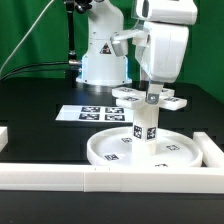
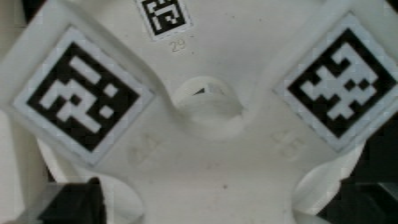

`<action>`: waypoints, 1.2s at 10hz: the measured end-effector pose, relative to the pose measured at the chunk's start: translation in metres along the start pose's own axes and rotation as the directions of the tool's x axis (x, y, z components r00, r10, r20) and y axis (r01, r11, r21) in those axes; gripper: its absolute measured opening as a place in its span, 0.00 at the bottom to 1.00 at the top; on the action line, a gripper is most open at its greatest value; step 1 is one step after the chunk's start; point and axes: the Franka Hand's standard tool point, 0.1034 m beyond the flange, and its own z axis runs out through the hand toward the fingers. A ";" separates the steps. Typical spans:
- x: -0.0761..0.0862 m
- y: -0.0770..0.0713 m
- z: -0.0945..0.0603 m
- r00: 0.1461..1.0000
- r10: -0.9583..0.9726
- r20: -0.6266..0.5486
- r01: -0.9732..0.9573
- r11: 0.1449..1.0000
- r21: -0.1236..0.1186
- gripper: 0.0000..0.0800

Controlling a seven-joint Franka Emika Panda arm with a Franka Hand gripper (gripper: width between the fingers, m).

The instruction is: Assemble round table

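Note:
The large rimmed round disc (image 1: 115, 150) lies flat on the black table in the front of the exterior view. The short thick cylinder leg (image 1: 146, 127) stands upright at its middle. The flat cross-shaped foot (image 1: 140, 98) sits level on top of the leg. My gripper (image 1: 152, 95) comes straight down on the foot and is open. In the wrist view the foot (image 2: 196, 135) fills the picture, with two tags and a small centre hole (image 2: 208, 92). My gripper (image 2: 214, 208) does not hold it, and its dark fingers (image 2: 71, 205) show at the frame edge.
The marker board (image 1: 92, 113) lies behind the disc, before the robot base (image 1: 103, 62). Long white bars run along the front (image 1: 100, 178), the exterior view's right (image 1: 210, 150) and its left (image 1: 4, 135).

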 end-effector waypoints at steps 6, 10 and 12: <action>-0.001 0.000 0.001 0.999 0.040 0.001 -0.040 0.999 0.003 0.57; -0.003 -0.001 0.001 0.971 0.237 0.000 -0.237 0.971 0.005 0.55; -0.007 -0.005 0.002 0.870 0.494 0.010 -0.494 0.869 0.024 0.55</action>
